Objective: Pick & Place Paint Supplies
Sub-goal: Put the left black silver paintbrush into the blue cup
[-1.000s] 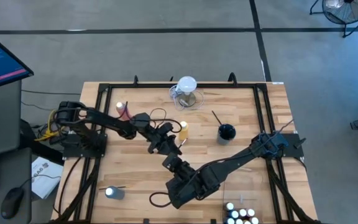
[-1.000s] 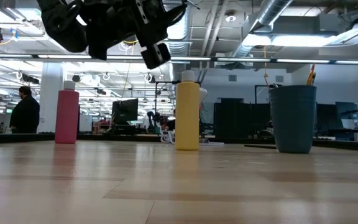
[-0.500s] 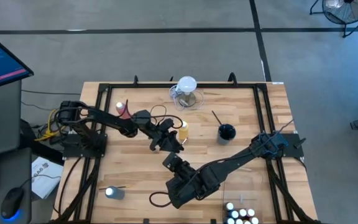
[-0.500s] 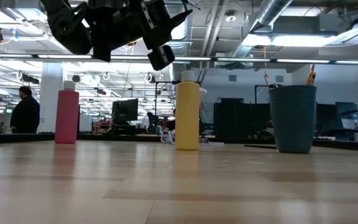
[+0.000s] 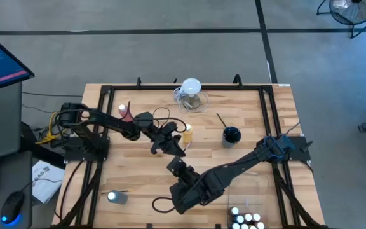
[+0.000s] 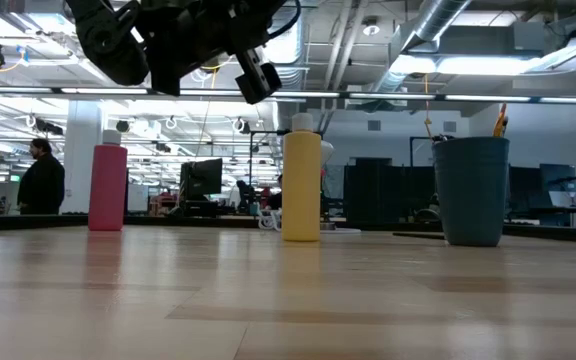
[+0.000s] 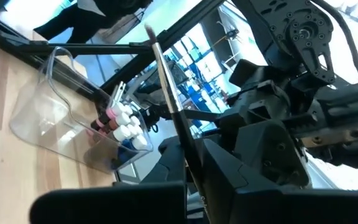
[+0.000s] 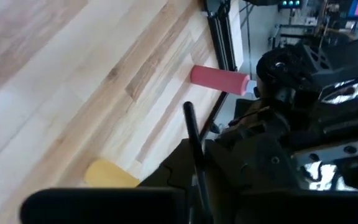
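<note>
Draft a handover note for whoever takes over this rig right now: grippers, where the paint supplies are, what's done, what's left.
Left gripper: shut on a paintbrush, mid-table, above the surface.
Right gripper: tip to tip with the left one, at the same brush; its grip is unclear.
Yellow bottle and pink-red bottle: upright on the table.
Dark cup: right of centre, brushes in it.
Done: small white-capped bottles sit in the clear bin at the near right edge.
Left: probably finish the brush handover, then place the brush and both tall bottles.
</note>
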`<state>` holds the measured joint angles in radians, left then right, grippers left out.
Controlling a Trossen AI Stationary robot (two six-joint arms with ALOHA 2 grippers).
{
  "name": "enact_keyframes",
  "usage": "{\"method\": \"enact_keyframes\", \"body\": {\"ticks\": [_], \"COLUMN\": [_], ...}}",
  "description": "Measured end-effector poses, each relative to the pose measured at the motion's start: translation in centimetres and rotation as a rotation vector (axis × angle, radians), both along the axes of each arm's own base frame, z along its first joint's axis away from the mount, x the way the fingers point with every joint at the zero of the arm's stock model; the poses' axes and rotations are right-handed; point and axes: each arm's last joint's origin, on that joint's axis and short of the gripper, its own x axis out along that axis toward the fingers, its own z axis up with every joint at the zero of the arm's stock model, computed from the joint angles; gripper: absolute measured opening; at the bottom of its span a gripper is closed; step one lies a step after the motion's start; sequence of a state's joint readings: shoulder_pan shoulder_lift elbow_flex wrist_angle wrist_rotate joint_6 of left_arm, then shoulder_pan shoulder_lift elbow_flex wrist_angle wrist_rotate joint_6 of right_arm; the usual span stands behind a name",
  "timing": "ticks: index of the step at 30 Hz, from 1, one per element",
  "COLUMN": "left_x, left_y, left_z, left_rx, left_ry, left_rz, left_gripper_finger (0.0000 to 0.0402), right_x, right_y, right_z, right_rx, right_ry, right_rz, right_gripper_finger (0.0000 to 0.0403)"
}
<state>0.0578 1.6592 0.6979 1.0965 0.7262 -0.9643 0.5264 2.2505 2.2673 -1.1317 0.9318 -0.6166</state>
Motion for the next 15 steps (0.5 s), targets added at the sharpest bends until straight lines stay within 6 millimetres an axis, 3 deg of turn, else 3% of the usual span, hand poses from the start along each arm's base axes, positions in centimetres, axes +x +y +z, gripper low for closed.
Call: {"method": "enact_keyframes", "body": {"ticks": [6,15], "left_x": [0.0,-0.1], "left_y": [0.0,0.3], "left_z": [-0.7,-0.3], "left_rx": [0.031,0.040], "left_ry": [0.018,-0.016], "left_rz": [-0.015,-0.009], "left_gripper_finger": [0.0002,0.0001], "right_x": [-0.2,-0.8], "right_y": [0.3,1.3], "right_z": [0.6,0.9], "right_rx": [0.014,-0.060], "right_ry": [-0.084,-0.147], "right_rz": [-0.045,-0.064], "right_gripper_finger": [0.0074,0.0182]}}
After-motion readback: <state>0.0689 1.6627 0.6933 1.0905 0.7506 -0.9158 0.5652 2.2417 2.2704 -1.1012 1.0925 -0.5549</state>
